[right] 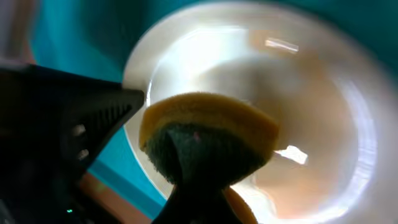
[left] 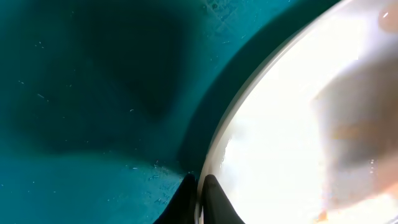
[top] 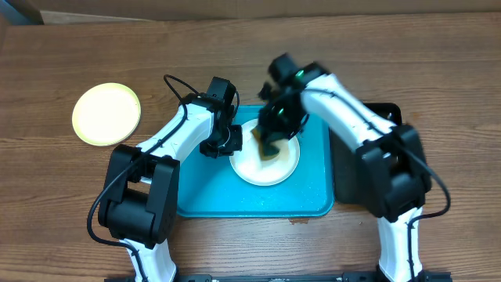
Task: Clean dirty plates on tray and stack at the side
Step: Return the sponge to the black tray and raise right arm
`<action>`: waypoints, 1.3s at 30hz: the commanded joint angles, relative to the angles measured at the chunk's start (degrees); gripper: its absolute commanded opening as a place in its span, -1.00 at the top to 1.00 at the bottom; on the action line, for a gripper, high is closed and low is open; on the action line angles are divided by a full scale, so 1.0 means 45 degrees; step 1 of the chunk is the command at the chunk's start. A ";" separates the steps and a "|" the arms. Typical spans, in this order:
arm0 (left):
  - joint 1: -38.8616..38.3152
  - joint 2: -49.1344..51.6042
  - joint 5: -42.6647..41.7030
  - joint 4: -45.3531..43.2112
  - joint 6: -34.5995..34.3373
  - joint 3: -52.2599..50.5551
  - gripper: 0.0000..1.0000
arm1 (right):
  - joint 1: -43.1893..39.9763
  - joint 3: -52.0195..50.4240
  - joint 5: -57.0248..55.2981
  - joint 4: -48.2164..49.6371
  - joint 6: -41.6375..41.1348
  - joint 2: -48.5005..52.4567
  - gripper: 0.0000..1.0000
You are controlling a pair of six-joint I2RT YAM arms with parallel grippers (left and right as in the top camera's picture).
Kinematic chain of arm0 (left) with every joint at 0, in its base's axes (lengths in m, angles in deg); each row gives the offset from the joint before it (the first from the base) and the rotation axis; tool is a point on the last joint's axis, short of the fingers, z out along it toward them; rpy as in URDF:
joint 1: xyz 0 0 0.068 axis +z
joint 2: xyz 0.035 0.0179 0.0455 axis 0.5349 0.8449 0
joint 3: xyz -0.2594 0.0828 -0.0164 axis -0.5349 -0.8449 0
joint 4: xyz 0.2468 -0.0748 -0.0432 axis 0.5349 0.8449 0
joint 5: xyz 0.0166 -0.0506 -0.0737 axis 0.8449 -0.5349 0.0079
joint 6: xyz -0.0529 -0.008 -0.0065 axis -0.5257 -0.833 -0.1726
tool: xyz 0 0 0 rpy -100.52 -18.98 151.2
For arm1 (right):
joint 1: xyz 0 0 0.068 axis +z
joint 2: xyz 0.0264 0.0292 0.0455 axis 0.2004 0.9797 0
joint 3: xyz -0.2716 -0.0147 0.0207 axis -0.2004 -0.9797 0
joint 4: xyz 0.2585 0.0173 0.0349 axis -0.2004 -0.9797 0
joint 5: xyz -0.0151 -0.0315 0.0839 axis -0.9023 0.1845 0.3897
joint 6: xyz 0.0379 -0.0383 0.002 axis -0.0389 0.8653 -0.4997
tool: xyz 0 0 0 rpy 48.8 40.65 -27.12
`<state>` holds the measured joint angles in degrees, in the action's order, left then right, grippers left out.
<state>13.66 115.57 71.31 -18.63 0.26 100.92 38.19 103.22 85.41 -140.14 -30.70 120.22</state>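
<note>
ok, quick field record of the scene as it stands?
tray: blue, mid-table, one plate on it
white plate: on tray
left gripper: shut on white plate's rim
right gripper: shut on sponge, over white plate
yellow plate: on table, left of tray
black tray: right of blue tray, under right arm

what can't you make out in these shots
Smears left on the white plate: overhead, the sponge in the right gripper covers part; the right wrist view is blurred, the left wrist view washed out.
Black tray: overhead, the right arm hides most of it.
Left gripper: the left wrist view's bottom edge cuts off all but its fingertips.
</note>
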 commanded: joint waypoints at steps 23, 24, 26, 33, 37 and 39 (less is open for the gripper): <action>0.0000 -0.0170 0.0039 0.0053 0.0136 -0.0102 0.48 | -0.5532 -0.0816 -0.5892 -0.2521 0.0884 -0.0136 0.92; 0.0000 -0.0170 0.0039 0.0058 0.0136 -0.0102 0.47 | -0.5532 -0.1054 -0.5999 -0.2302 0.0879 -0.0136 0.92; 0.0000 -0.0170 0.0039 0.0073 0.0136 -0.0102 0.47 | -0.5532 -0.1438 -0.5979 -0.1855 0.0879 -0.0136 0.67; 0.0000 -0.0170 0.0039 0.0112 0.0136 -0.0102 0.35 | -0.5717 -0.0627 -0.5484 -0.1855 0.0758 -0.0141 -0.57; -0.0019 -0.0170 0.0044 0.0272 0.0136 -0.0102 0.42 | -0.6407 0.1370 -0.4279 -0.2254 0.0539 -0.0141 -0.74; -0.0034 -0.0170 0.0044 0.0306 0.0136 -0.0102 0.42 | -0.6819 0.2093 -0.4255 -0.2356 0.0083 -0.0141 -0.91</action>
<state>13.66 115.57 71.31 -17.56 0.43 100.77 10.94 106.36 63.46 -150.44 -27.66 120.35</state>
